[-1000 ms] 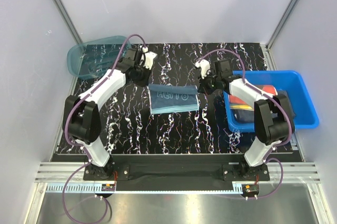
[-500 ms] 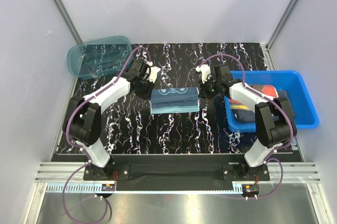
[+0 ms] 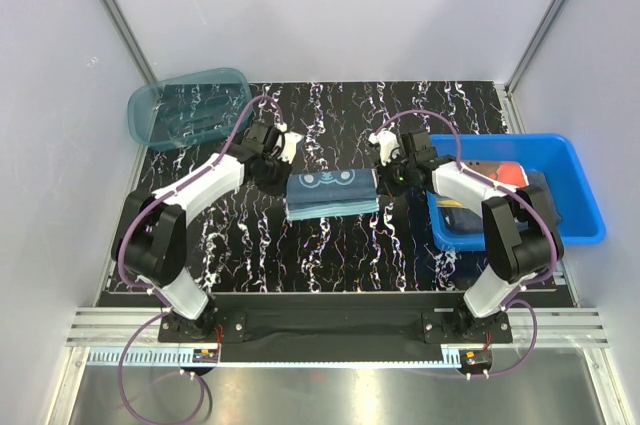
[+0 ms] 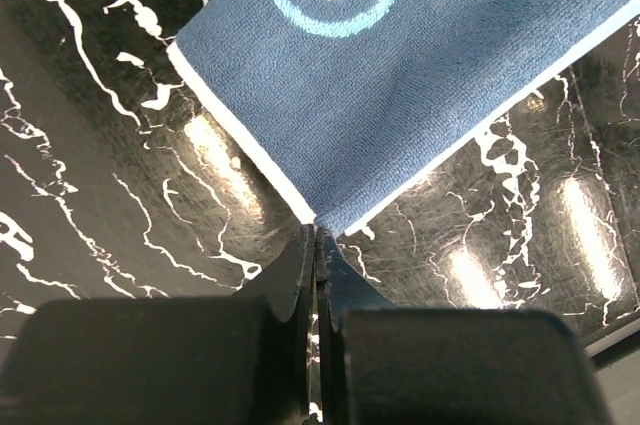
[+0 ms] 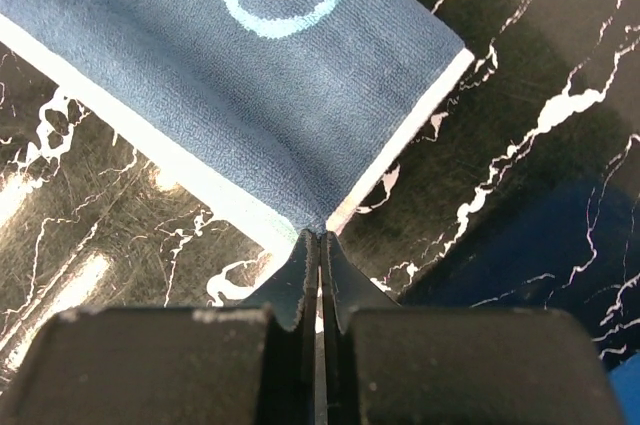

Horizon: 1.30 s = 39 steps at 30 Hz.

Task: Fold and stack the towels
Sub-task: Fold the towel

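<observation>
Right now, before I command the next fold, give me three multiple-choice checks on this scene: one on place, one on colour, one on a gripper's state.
1. Where on the table is the towel?
A. at the near edge, by the arm bases
B. mid-table, between the left gripper and the right gripper
C. in the far left corner

2. What colour is the ring printed on the towel?
A. red
B. yellow
C. pale blue

3. How is the left gripper?
A. shut on a corner of the towel
B. wide open above the towel
C. shut on nothing, away from the towel

Answers:
1 B: the top view shows the towel in the middle with a gripper at each side.
2 C: both wrist views show a pale blue ring around a white disc.
3 A: the left wrist view shows the fingers pressed together on the towel's corner.
</observation>
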Motion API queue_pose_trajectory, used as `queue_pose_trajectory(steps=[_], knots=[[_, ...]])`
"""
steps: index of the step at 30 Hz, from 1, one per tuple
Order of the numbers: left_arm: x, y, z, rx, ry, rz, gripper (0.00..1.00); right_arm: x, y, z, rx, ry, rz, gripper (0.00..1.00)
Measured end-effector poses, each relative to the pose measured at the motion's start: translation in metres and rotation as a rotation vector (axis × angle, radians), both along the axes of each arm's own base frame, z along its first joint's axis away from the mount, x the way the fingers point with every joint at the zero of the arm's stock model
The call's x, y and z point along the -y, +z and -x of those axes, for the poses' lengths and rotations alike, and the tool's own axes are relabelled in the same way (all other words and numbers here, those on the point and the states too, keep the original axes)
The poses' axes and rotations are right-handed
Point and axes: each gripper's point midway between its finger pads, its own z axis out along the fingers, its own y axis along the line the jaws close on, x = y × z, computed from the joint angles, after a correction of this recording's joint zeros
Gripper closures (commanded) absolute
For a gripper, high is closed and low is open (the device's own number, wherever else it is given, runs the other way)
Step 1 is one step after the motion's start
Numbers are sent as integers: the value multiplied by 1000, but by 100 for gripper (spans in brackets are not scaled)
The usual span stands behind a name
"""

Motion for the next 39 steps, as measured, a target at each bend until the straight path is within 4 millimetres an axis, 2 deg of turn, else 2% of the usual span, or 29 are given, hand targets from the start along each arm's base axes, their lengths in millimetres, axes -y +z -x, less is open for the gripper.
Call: queue_pose_trajectory(steps=[7,9,11,12,14,15,18,22,25,28,30,31,34,37,39], knots=[[5,-8,16,-28,16,38,99,6,-1,4,-16,-48,15,98],[6,-8,21,-30,13,41,94,7,-3,7,-23,-57,18,94],[9,-7,25,-29,9,46,87,7,-4,9,-37,-69,19,82],[10,-7,29,-32,8,48,82,8,-4,10,-44,-75,22,79],[11,-7,35,-33,7,46,64,11,-7,14,-66,-92,40,70],[10,-5,37,-32,9,44,62,13,-9,16,-79,-100,50,68],[8,13,40,9,20,52,55,16,-8,22,-101,-112,58,65],[9,48,34,101,35,98,57,10,6,18,-95,-130,20,65],[16,59,23,133,59,139,57,1,15,13,-92,-144,-24,65],[26,46,14,98,103,166,59,-9,18,6,-109,-165,-48,66],[32,28,11,55,127,179,62,-15,14,-1,-127,-182,-54,68],[33,17,12,30,141,177,66,-17,11,-4,-141,-195,-55,69],[32,-14,21,-45,173,146,67,-15,-6,-3,-195,-244,-34,74],[28,-31,32,-91,203,118,68,-8,-24,3,-250,-288,5,75],[27,-35,36,-104,223,110,66,-5,-30,7,-272,-311,22,75]])
